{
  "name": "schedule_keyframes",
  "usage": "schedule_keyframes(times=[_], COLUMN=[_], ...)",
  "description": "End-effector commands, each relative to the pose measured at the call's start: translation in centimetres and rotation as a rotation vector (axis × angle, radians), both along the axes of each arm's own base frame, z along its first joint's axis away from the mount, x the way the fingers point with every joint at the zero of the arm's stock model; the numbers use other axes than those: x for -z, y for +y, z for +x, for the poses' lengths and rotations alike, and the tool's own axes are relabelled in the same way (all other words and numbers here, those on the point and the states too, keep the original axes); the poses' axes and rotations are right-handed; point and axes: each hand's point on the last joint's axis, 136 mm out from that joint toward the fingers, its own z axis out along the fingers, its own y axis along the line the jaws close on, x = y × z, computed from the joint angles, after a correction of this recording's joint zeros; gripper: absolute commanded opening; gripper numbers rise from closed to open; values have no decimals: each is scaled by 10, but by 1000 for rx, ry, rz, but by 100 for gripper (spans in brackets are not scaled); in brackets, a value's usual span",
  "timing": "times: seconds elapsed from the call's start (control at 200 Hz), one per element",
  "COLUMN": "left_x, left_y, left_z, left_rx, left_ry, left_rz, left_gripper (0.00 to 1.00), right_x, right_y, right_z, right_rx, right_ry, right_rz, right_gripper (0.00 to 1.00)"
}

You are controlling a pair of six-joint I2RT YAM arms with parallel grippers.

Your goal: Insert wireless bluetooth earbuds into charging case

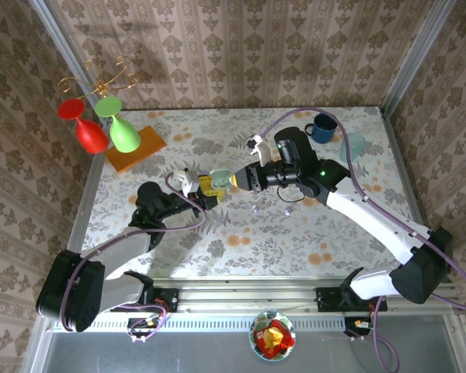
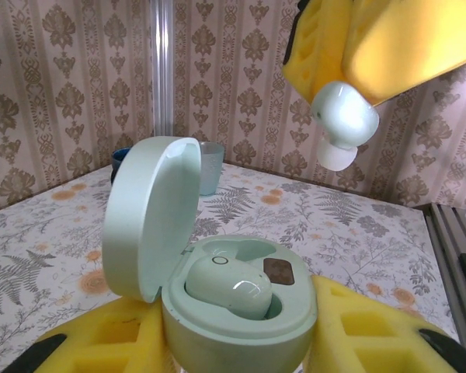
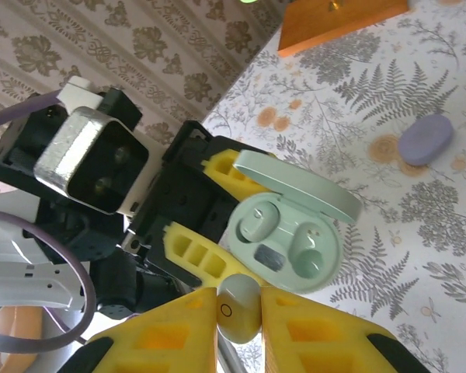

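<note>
My left gripper [image 1: 204, 189] [image 2: 237, 338] is shut on the base of a mint-green charging case [image 2: 241, 322], held above the table. The case lid [image 2: 150, 217] stands open. One mint earbud [image 2: 231, 286] sits in a socket; the socket beside it [image 3: 309, 250] is empty. My right gripper [image 1: 231, 179] [image 3: 239, 311] is shut on a second pale mint earbud [image 3: 239, 307] [image 2: 343, 120]. That earbud hangs a short way above and beside the open case [image 3: 287, 237], not touching it.
A lilac pebble-like case [image 3: 425, 140] lies on the floral table. A blue mug [image 1: 321, 128] and a clear cup [image 1: 353, 146] stand at the back right. An orange block [image 1: 134, 148] with red [image 1: 91, 134] and green [image 1: 123, 132] glasses is at the back left.
</note>
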Motion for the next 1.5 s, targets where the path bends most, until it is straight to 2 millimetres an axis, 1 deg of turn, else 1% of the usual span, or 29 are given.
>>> schedule_keyframes(times=[0.0, 0.255, 0.615, 0.805, 0.885, 1.0, 1.055, 1.165, 1.24, 1.35, 1.465, 1.495], left_x=[-22, -27, -30, -31, -30, -29, -29, -28, -28, -27, -22, -21], left_y=[-4, -3, -3, -4, -3, -4, -4, -4, -4, -4, -2, -2], left_z=[-7, -10, -13, -13, -13, -13, -12, -12, -11, -11, -7, -6], left_rx=[52, 58, 68, 69, 67, 69, 68, 66, 65, 60, 34, 29], left_ry=[-64, -75, -85, -88, -86, -88, -89, -87, -87, -86, -76, -75], left_rz=[-27, -35, -40, -40, -38, -38, -37, -35, -34, -33, -23, -17], left_gripper=[28, 28, 28, 28, 29, 29, 29, 29, 29, 29, 28, 29], right_x=[-1, 13, 32, 39, 39, 41, 40, 36, 33, 24, 12, 12], right_y=[9, 14, 13, 16, 17, 15, 14, 12, 10, 4, -1, -1], right_z=[-1, 4, 10, 13, 14, 15, 15, 15, 15, 14, 10, 10], right_rx=[-43, -47, -31, -33, -33, -22, -19, -11, -3, 13, 15, 14], right_ry=[-1, 29, 51, 65, 65, 69, 70, 62, 53, 29, -16, -20], right_rz=[-8, -37, -77, -86, -82, -94, -96, -93, -90, -79, -48, -44], right_gripper=[21, 21, 21, 21, 21, 21, 23, 32, 36, 42, 46, 48])
